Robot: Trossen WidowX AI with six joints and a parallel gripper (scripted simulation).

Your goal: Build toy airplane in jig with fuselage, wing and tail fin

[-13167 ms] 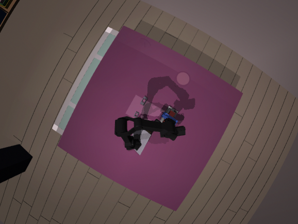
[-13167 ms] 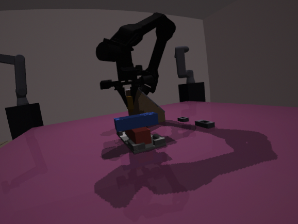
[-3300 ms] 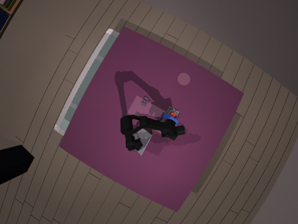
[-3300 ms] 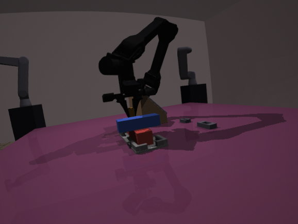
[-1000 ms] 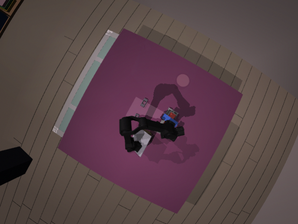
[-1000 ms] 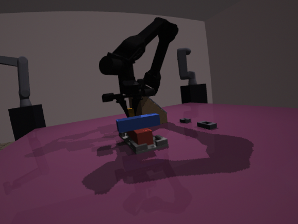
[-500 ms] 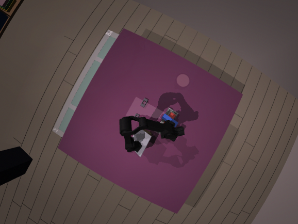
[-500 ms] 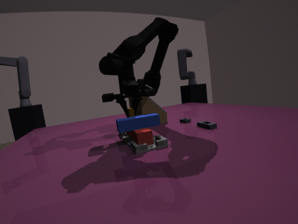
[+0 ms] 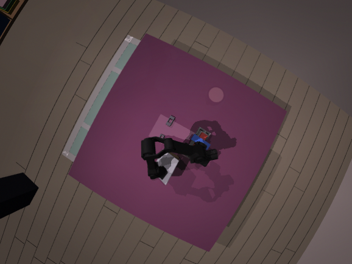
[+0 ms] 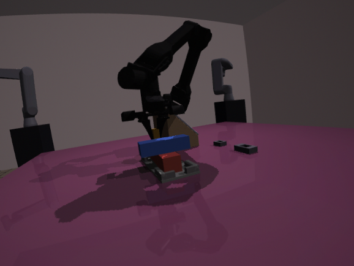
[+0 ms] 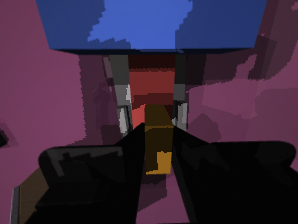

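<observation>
One yellow tail fin (image 10: 155,133) (image 11: 159,150) is pinched upright between the fingertips of the black hand (image 10: 155,135) (image 11: 154,126), low in the centre of the wrist view. From the hand, the red fuselage (image 9: 203,136) (image 10: 171,162) (image 11: 152,86) runs away toward the top of that view, its long axis pointing up the picture, and the fin appears lined up with that axis, over or close to the near end. Whether its tab has entered the socket cannot be told. The coming move turns on that: if the tab is above the socket, a straight press down should seat it; a sideways error could leave it perched on the rim.

Counting the pieces: one fuselage, lying in one grey cradle (image 9: 207,132) (image 10: 168,175) (image 11: 123,107) just right of centre in the top view; one blue wing (image 9: 200,140) (image 10: 164,146) (image 11: 150,25), set crosswise over the fuselage and apparently seated; one fin; two small dark holders (image 9: 173,118) (image 10: 245,149), (image 9: 162,135) (image 10: 220,143) on the purple desk (image 9: 122,152) (image 10: 291,199) (image 11: 45,90), right of centre in the exterior view. One arm does the work. Letting go and backing off remain.
</observation>
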